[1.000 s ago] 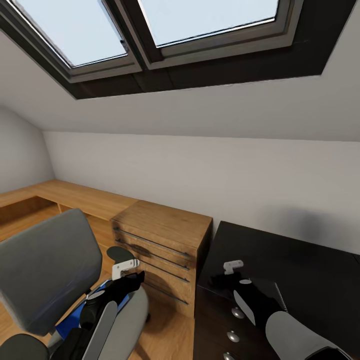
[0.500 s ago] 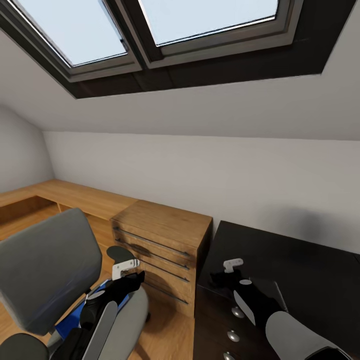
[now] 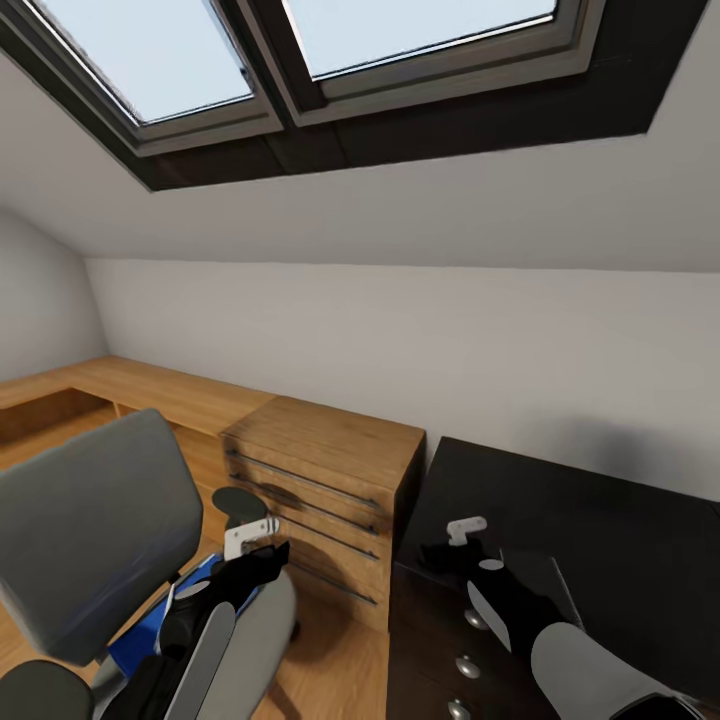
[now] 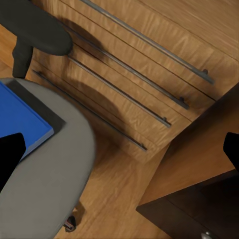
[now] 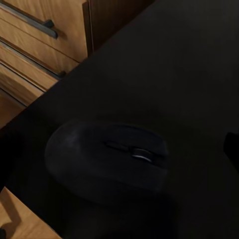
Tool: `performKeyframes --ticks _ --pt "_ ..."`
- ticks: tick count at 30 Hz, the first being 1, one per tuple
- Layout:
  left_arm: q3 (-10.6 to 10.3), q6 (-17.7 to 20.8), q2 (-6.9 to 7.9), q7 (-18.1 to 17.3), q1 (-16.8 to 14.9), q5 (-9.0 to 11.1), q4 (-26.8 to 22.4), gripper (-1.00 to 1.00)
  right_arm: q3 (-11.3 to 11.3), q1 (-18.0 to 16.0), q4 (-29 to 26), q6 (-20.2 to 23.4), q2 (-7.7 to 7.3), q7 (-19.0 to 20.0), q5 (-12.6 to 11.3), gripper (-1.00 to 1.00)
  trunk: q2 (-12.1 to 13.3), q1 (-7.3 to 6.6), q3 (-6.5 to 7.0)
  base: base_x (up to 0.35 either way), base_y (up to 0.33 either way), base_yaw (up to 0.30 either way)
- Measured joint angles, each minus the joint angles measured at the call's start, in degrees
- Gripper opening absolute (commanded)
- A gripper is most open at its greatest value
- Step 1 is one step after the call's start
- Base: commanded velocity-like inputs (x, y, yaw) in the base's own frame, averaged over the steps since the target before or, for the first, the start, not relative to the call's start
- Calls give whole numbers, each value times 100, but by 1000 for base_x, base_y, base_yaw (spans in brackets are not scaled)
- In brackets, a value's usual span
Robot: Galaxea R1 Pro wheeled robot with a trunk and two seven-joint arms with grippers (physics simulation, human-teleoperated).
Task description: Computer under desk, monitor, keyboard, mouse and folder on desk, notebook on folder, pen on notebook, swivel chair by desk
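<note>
Two claws sit spread and empty: the left claw [image 3: 262, 541] above the flat bright-blue folder [image 4: 20, 119] lying on the grey upholstered swivel chair [image 3: 90, 520], likely to lift it, the right claw [image 3: 447, 545] over a black mouse [image 5: 107, 162] resting on the glossy black desk [image 3: 600, 540].

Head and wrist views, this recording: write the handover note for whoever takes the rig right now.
Left gripper: open, holding nothing, above the swivel chair seat.
Right gripper: open, empty, above the near corner of the desk.
Mouse: lies on the black desk top, under the right gripper.
Folder: on the chair seat, not yet moved.
The wooden drawer chest stands between chair and desk.
Done: mouse on the desk.
Left: folder to the desk beside the mouse, then notebook and pen stacked on it, chair set next to the desk. Check computer, monitor and keyboard.
</note>
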Motion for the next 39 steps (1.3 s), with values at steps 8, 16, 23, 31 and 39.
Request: performKeyframes --ticks 8,16,23,31,39 --pt "0 -2 0 0 0 1 0 100 4 0 0 0 0 0 0 100 -321 176 -144 0 0 0" --pt "-4 -2 0 -4 0 -2 -1 100 4 0 0 0 0 1 0 100 -523 286 -234 0 0 0" --pt "-1 2 0 -8 0 2 -1 100 6 0 -2 -1 0 0 0 100 -523 286 -234 0 0 0" --pt "0 3 2 -8 0 0 0 100 6 0 -1 -1 0 1 0 100 -523 286 -234 1 0 0" --pt "0 1 8 -11 0 3 0 100 6 0 0 0 0 2 0 100 -524 285 -234 96 0 0"
